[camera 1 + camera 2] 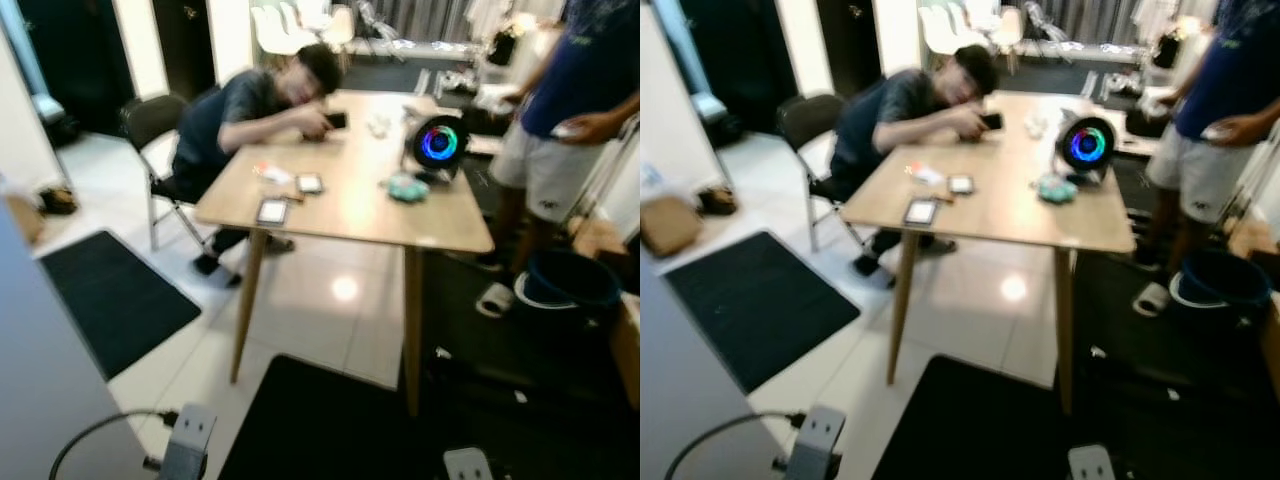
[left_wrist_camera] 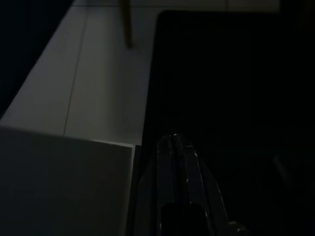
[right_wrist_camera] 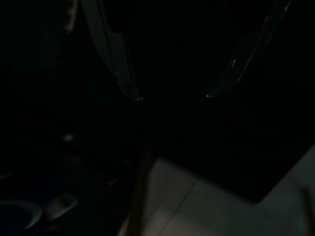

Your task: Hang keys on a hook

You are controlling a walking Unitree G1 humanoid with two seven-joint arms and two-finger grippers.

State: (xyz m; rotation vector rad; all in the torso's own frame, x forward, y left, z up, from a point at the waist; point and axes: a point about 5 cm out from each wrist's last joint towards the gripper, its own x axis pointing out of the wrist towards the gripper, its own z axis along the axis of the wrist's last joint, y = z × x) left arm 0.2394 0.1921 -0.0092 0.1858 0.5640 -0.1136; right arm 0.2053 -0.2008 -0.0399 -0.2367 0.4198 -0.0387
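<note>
A wooden table (image 1: 350, 215) stands ahead of me with small things on it, all blurred: two dark-framed flat items (image 1: 272, 210), a teal lump (image 1: 407, 187) and a round device with a glowing ring (image 1: 438, 143). Both arms hang low, and their silver wrists (image 1: 185, 440) poke into the bottom of the head views. In the dark left wrist view my left gripper (image 2: 174, 140) points down at a black mat with its fingers pressed together, holding nothing. My right gripper (image 3: 173, 97) hangs over dark floor, fingers spread apart and empty.
A person (image 1: 250, 110) sits on a chair (image 1: 150, 125), leaning on the table's far left. Another person (image 1: 570, 110) stands at its right, by a blue basin (image 1: 568, 280). Black mats (image 1: 115, 295) lie on the white tile floor. A grey panel (image 1: 40, 380) is close on my left.
</note>
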